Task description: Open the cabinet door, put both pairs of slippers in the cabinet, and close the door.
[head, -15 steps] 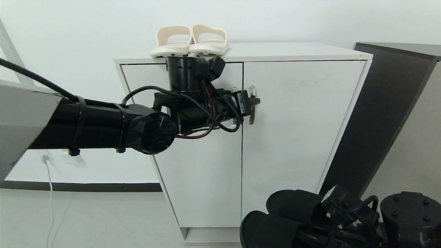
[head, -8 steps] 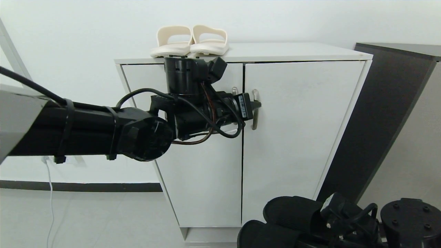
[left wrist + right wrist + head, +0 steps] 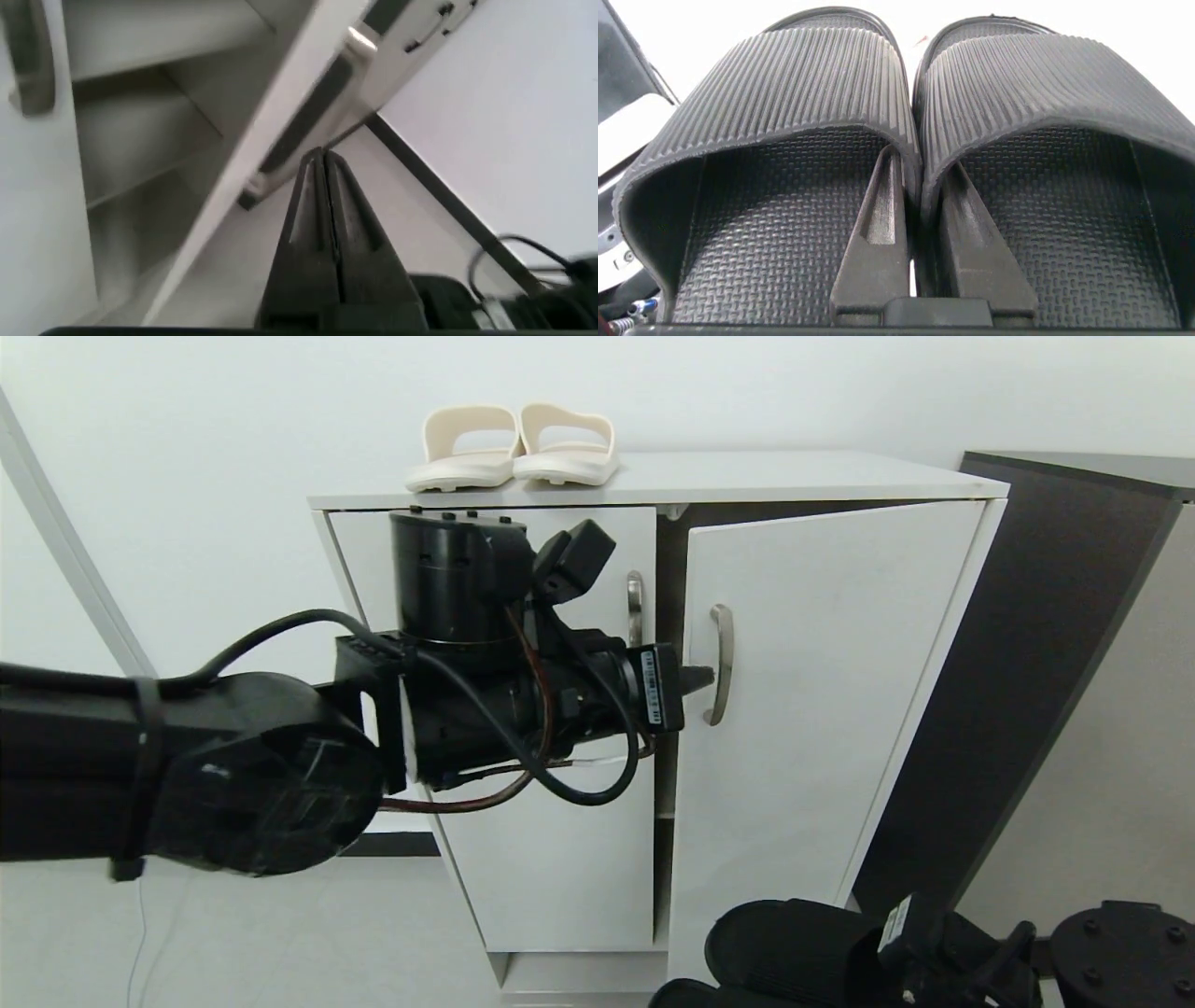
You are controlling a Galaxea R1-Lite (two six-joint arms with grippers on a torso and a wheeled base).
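Right door point(image 3: 822, 709) of the cabinet point(image 3: 794, 476) now stands ajar with a dark gap beside the left door point(image 3: 551, 859); a second ago it was flush. Left arm is drawn back nearer the camera, and the black slippers point(image 3: 803, 952) sit lower at the near right edge. Left gripper point(image 3: 695, 679) is at mid-height of the right door's handle point(image 3: 719, 663), a curved metal bar, tip touching it; whether it hooks behind cannot be told. In the left wrist view the left gripper point(image 3: 323, 159) has both fingers pressed flat together, nothing between them, with the door edge and an inner shelf point(image 3: 140, 140) beyond. White label point(image 3: 653, 686) on the left wrist carries dark print too small to read, same for a small white tag point(image 3: 894, 922) on the right wrist. Right gripper point(image 3: 918, 168) pinches the two adjoining inner walls of the black slippers point(image 3: 831, 121), one finger inside each: matte black slides, ribbed straps, textured footbeds, side by side. Beige slippers point(image 3: 513, 446), smooth open-toe slides, rest as a touching pair on the cabinet top, left of centre, toes toward the wall. Left door is shut, its handle point(image 3: 635, 607) upright near the gap. Dark panel point(image 3: 1027, 663) stands right of the cabinet.
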